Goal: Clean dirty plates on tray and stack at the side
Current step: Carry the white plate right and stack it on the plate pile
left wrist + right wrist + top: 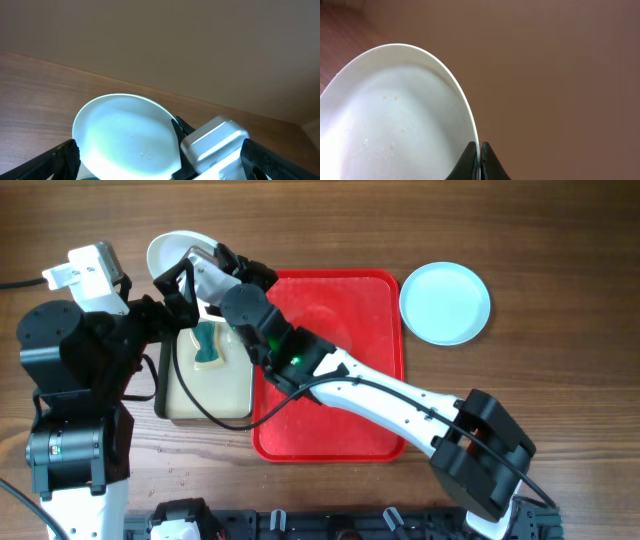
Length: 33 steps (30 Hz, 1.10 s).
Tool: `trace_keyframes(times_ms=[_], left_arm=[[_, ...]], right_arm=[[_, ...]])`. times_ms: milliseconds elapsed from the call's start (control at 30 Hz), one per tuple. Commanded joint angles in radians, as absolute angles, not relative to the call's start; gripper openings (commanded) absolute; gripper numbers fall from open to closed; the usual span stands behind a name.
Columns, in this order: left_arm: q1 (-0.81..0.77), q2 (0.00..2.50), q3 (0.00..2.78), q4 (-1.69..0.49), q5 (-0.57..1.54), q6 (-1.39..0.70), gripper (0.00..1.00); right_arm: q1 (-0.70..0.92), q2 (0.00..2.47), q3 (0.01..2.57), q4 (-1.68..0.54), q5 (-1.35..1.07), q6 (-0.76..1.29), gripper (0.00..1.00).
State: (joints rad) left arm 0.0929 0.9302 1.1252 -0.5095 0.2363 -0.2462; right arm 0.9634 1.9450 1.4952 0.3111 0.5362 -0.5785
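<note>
My right gripper (207, 258) is shut on the rim of a white plate (167, 252) and holds it tilted above the table, left of the red tray's (375, 360) far corner. In the right wrist view the fingers (478, 159) pinch the plate's edge (395, 115); small specks show on its face. My left gripper (183, 288) is open just in front of the plate, with the plate (125, 132) between its spread fingers (165, 172) in the left wrist view. A pale blue plate (445, 302) lies on the table right of the tray. A third plate is not visible.
A smaller black-rimmed tray with a beige inside (225, 395) stands left of the red tray, with a teal sponge (208, 345) on it under the grippers. The right arm (380, 395) stretches diagonally across the red tray.
</note>
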Motion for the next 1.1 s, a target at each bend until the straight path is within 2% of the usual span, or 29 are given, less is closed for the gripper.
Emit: trace_keyframes(times_ms=[0, 67, 167, 267, 400, 567, 700, 733, 867, 967, 1033, 1067], left_arm=[[0.099, 0.929, 1.126, -0.509, 0.227, -0.251, 1.00], [0.099, 0.929, 1.126, -0.523, 0.227, -0.251, 1.00], [0.099, 0.930, 1.126, -0.573, 0.227, -0.251, 1.00], [0.099, 0.930, 1.126, -0.624, 0.227, -0.251, 1.00], [0.099, 0.954, 1.126, -0.694, 0.218, -0.250, 1.00], [0.098, 1.078, 1.126, -0.730, 0.200, -0.250, 1.00], [0.099, 1.167, 1.126, -0.727, 0.200, -0.250, 1.00], [0.099, 1.192, 1.126, -0.726, 0.200, -0.250, 1.00], [0.099, 1.293, 1.126, -0.725, 0.200, -0.247, 1.00], [0.099, 1.356, 1.126, -0.723, 0.200, -0.247, 1.00], [0.099, 1.384, 1.126, -0.718, 0.200, -0.247, 1.00], [0.098, 1.388, 1.126, -0.695, 0.214, -0.248, 1.00]], right_arm=[[0.900, 1.941, 1.513, 0.216, 0.486, -0.231, 0.04], [0.845, 1.941, 1.513, 0.112, 0.360, -0.071, 0.04], [0.713, 1.941, 1.513, -0.072, -0.057, 0.181, 0.04], [0.609, 1.941, 1.513, -0.163, -0.258, 0.270, 0.04], [0.429, 1.938, 1.513, -0.289, -0.482, 0.262, 0.07], [0.140, 1.937, 1.513, -0.548, -0.519, 0.166, 0.07], [0.006, 1.937, 1.513, -0.708, -0.584, 0.046, 0.24], [-0.001, 1.937, 1.513, -0.738, -0.596, 0.022, 0.30], [0.104, 1.938, 1.513, -0.736, -0.558, 0.022, 0.39], [0.244, 1.940, 1.504, -0.677, -0.405, 0.093, 0.41], [0.345, 1.941, 1.478, -0.605, -0.259, 0.138, 0.47], [0.384, 1.943, 1.477, -0.595, -0.200, 0.139, 0.48]])
